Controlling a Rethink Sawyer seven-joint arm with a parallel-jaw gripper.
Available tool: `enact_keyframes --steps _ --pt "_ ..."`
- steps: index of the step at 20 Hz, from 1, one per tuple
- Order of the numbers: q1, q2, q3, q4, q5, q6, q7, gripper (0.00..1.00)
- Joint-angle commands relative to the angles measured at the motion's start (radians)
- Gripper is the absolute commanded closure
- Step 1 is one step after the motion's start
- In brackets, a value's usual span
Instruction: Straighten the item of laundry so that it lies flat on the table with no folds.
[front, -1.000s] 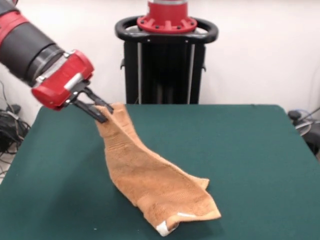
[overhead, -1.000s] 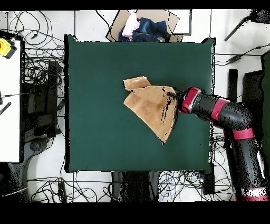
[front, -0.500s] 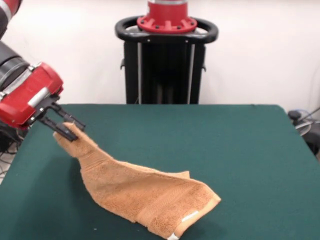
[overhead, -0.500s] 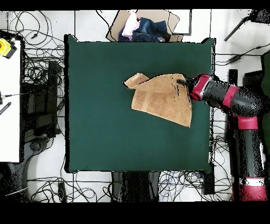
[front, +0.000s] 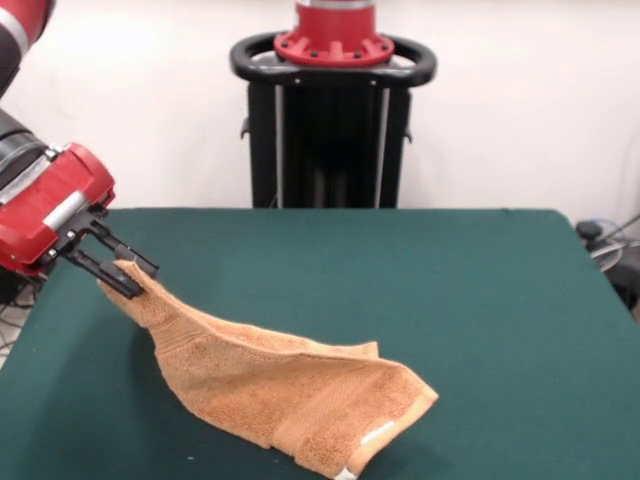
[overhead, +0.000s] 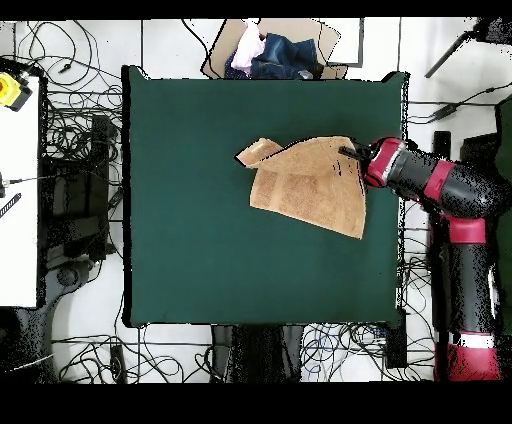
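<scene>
- Centrally, the gripper (front: 128, 277): two thin black fingers (front: 108, 272) project from a red wrist housing and are pinched on one corner of the towel (front: 290, 400), lifting that corner clear of the table (front: 480, 300); from above the gripper (overhead: 349, 155) sits near one side edge of the table (overhead: 190, 260).
- Towel (overhead: 308, 186): one orange-tan terry-cloth piece with a looped pile, hanging as a sloped sheet from the held corner to the tabletop. Its low end rests on the felt near the front view's bottom edge, with one flat woven band and a small white tag (front: 378, 433) showing. From above, one corner curls over on itself at the side away from the gripper.
- Table: one rectangular top in dark green felt-like cloth, far wider than the towel.
- Arm (overhead: 455, 200): one, in red and black segments, reaching in from beyond the table's side edge.
- Surroundings: one open cardboard box (overhead: 270, 48) holding blue and pale cloth lies off the table's near edge; many black cables (overhead: 70, 140) cover the floor.
</scene>
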Motion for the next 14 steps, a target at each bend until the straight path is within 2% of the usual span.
enact_keyframes --steps 1,4,14 --pt "0.01 0.015 -0.084 -0.056 -0.002 0.004 -0.19 1.0" --pt "0.011 0.014 -0.075 -0.047 -0.003 -0.004 -0.202 1.0" --pt "0.102 0.058 -0.087 -0.247 0.041 0.065 -0.258 1.0"
